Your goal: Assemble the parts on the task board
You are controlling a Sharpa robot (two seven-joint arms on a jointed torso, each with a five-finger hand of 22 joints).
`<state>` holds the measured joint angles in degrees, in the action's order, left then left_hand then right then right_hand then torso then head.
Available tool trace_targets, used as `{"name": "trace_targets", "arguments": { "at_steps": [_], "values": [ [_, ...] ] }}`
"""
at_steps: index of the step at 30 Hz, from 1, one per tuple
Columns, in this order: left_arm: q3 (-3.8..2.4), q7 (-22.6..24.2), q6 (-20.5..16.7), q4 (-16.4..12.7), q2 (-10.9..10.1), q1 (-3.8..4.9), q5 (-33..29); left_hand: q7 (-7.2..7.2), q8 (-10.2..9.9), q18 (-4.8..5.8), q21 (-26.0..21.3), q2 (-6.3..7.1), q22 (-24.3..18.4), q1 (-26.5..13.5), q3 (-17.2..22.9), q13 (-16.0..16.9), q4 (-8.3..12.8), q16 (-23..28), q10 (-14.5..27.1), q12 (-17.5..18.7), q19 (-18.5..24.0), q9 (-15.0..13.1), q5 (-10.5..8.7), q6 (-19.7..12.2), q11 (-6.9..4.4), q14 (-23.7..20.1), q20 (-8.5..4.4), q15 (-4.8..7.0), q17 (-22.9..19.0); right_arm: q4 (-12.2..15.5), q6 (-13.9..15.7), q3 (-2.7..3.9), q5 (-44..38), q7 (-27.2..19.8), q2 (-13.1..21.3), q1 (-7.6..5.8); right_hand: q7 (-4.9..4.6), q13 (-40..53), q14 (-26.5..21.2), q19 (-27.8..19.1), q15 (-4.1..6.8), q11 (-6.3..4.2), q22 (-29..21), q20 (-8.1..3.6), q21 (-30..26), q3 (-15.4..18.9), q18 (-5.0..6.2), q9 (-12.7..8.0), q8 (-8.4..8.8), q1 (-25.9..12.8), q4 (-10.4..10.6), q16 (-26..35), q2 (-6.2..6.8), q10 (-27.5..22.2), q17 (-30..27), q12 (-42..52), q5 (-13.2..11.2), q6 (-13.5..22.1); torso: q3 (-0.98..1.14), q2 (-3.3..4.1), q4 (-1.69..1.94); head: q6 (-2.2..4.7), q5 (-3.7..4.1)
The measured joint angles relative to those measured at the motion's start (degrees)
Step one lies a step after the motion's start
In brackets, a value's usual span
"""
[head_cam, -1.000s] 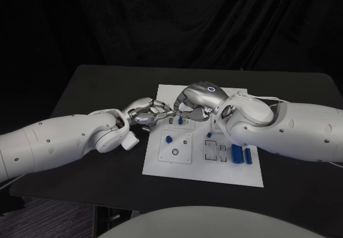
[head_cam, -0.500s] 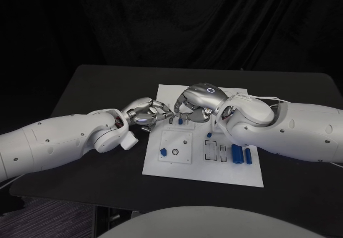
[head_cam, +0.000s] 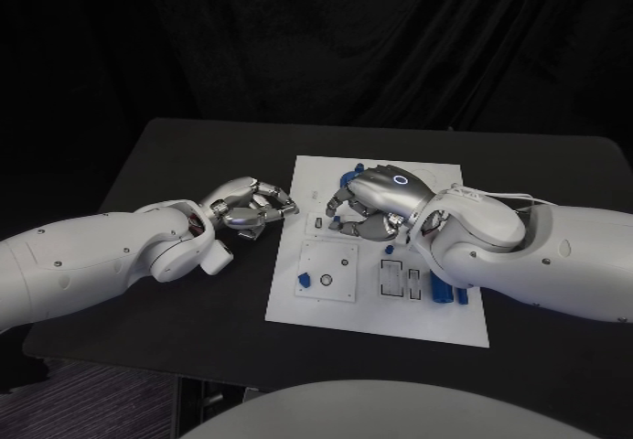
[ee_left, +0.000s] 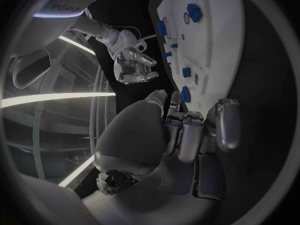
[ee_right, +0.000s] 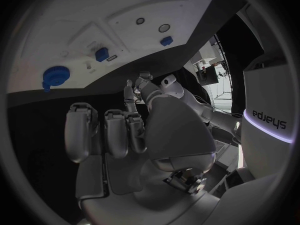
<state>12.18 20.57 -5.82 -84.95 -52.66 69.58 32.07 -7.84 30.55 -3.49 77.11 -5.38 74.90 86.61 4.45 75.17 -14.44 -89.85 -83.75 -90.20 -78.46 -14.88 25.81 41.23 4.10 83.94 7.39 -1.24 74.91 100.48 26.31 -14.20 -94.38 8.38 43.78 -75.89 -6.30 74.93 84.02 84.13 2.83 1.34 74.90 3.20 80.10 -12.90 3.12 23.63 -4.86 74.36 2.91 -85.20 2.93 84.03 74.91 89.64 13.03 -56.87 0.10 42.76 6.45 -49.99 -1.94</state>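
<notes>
— Parts on the near end of the board (head_cam: 376,320): what's lying there?

— One small blue part (head_cam: 305,279) sits on the raised square by the near-left corner. Two blue bars (head_cam: 439,285) lie side by side on the near-right, half tucked under the right arm. They look laid out within reach, waiting for their slots.

— And the hands, further back?

— The left hand (head_cam: 248,208) hangs over the table (head_cam: 172,302), just beside the board's left edge. Its fingers are curled in. The left wrist view shows a blue piece (ee_left: 185,95) close by its fingertips, but I cannot tell whether it is pinched there or lying on the board behind.

— The right one?

— The right hand (head_cam: 376,201) hovers over the board's far half, knuckles up and fingers folded under. In its own wrist view they close on nothing I can make out. My guess is it is poised there to work the far sockets, with the near-left part well apart from it.

— Anything beyond?

— One more blue part (head_cam: 356,169) stands at the far edge, just past the right hand.
</notes>
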Motion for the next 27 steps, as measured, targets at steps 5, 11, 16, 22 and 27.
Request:
{"name": "trace_targets", "arguments": {
  "at_steps": [5, 11, 16, 22, 27],
  "values": [
    [0.01, 0.54, -1.51, -0.35, -2.05, 0.00, 2.54, -0.15, 0.07, 0.00, 0.00, 0.00, 0.00, 0.00, 0.00, 0.00, 0.00, 0.00, 0.00, 0.05, 0.00, 0.00, -0.01, 0.14, 0.00, 0.00, 0.00, -0.01, 0.00, 2.50, -0.67, 0.00, -1.27, 1.26, 0.59, 1.54, 0.00, 0.00, 0.00, -0.18, 0.00, 0.00, 0.00, 0.19, 0.00, 1.13, 0.00, -0.40, 0.49, -1.34, 1.13, 0.00, 0.30, 0.00, 0.00, 0.00, -2.74, 0.00, 0.00, 0.00, 0.01, 0.00, 0.04],
    [0.02, 1.17, -2.85, 0.01, -2.81, 0.00, 4.37, 0.07, 0.07, 0.00, 0.24, 0.75, 0.00, 0.75, 0.88, 0.00, 0.88, 0.00, 0.00, 0.07, -0.20, 0.00, 1.03, 0.36, 0.00, 0.00, -0.20, -0.01, 0.00, 2.54, -4.74, -0.04, -3.07, 0.45, -0.40, 3.85, -0.33, 0.00, 0.00, -0.18, 0.00, 0.00, 0.00, 0.19, 0.00, -0.82, 0.00, -1.82, 1.00, 2.00, -0.82, 0.00, 0.01, 0.00, 0.00, -0.51, 0.14, 3.53, -0.02, 0.00, 0.00, 0.00, -0.54],
    [0.03, 1.63, -3.60, 0.64, -2.90, -0.02, 4.96, 0.06, 0.07, 0.00, 0.46, 1.05, 0.00, 1.06, 1.27, 0.00, 1.26, 0.00, 0.00, 0.08, -0.20, 0.15, 2.08, 0.35, 0.00, 0.01, -0.20, -0.02, 0.00, 1.03, -8.97, -0.05, -4.06, -2.30, -2.05, 4.58, 1.46, 0.01, -0.07, -0.21, 0.97, -1.60, 0.00, -0.48, 0.00, -2.67, 0.01, -5.01, 1.17, 5.50, -3.01, 0.00, 0.90, -0.06, 0.00, -2.38, 1.30, 9.85, -0.20, -0.12, -0.06, 0.00, -1.69],
    [0.05, 1.97, -4.34, 1.17, -3.13, -0.27, 5.12, 0.06, 0.07, 0.00, 0.46, 0.97, 0.00, 1.59, 2.17, -0.01, 1.48, 0.00, 0.00, 0.07, -0.20, 0.34, 2.35, 0.35, 0.00, 0.00, -0.20, -0.04, 0.00, 0.16, -11.91, -0.01, -4.88, -4.89, -3.80, 4.77, 2.05, 0.00, -0.08, -0.10, 1.38, -2.10, 0.00, -0.78, 0.00, -2.62, 0.00, -5.87, 1.17, 5.47, -2.95, 0.00, 0.93, -0.16, 0.00, -2.39, 0.35, 10.45, -0.62, -0.56, 0.03, 0.00, -2.18],
    [0.03, 2.10, -4.69, 1.50, -3.13, -0.28, 5.14, 0.06, 0.07, 0.00, 0.46, 1.05, 0.00, 1.96, 2.39, 0.00, 1.57, 0.00, 0.00, 0.04, -0.20, 0.41, 2.35, 0.35, 0.00, 0.14, -0.20, 0.09, 0.00, -0.11, -12.69, 0.00, -5.65, -4.93, -4.59, 5.10, 1.53, 0.00, -0.08, -0.10, 1.38, -2.27, 0.00, -1.18, 0.00, -1.00, 0.00, -6.72, 0.97, 3.29, -1.12, 0.00, 1.57, 0.02, 0.00, -2.39, -2.69, 9.65, -0.63, -0.87, -0.01, 0.00, -2.22]
  ]
}}
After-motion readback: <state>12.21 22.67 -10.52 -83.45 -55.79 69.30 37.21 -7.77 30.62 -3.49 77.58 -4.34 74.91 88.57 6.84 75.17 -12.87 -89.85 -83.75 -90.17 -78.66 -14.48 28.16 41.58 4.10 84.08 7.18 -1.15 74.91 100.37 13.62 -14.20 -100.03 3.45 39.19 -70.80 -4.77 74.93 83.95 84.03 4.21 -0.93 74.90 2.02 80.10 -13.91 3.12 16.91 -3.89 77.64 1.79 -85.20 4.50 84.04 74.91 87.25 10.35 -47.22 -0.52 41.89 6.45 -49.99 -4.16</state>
